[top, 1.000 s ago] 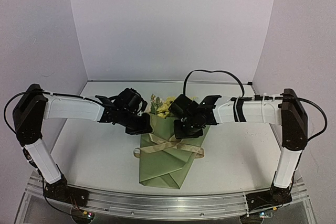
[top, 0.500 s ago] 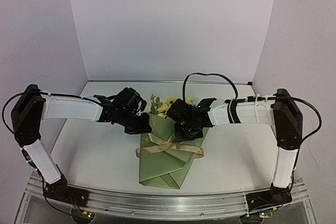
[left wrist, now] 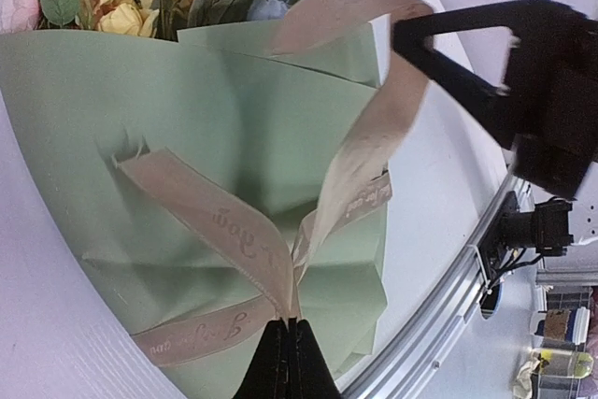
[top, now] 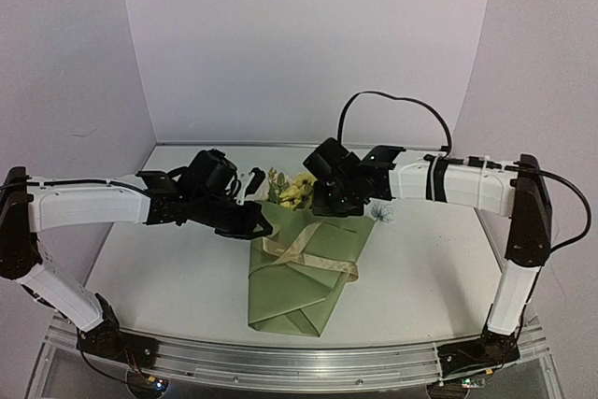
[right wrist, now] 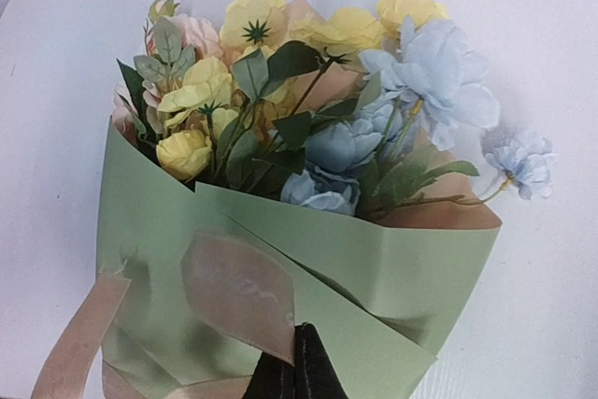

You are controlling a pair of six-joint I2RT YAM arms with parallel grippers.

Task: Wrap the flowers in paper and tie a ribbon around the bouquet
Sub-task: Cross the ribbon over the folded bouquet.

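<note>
Top external view: the bouquet (top: 301, 279) lies mid-table between the arms, blooms far, folded base near, with the ribbon (left wrist: 360, 151) crossing it left to right.

From the left: the left gripper (left wrist: 288, 352) sits at the cone's left edge, jaws fully closed, pinching the ribbon where its strands come together. The ribbon then runs right across the olive paper (right wrist: 402, 268) and up to the right gripper (right wrist: 295, 363). That one hangs over the cone's far right, just near the flowers (right wrist: 280, 119), and is clamped tight on a ribbon loop. So the pinch points flank the bouquet's near-far axis. My guess is tightening means pulling apart, left and right.
</note>
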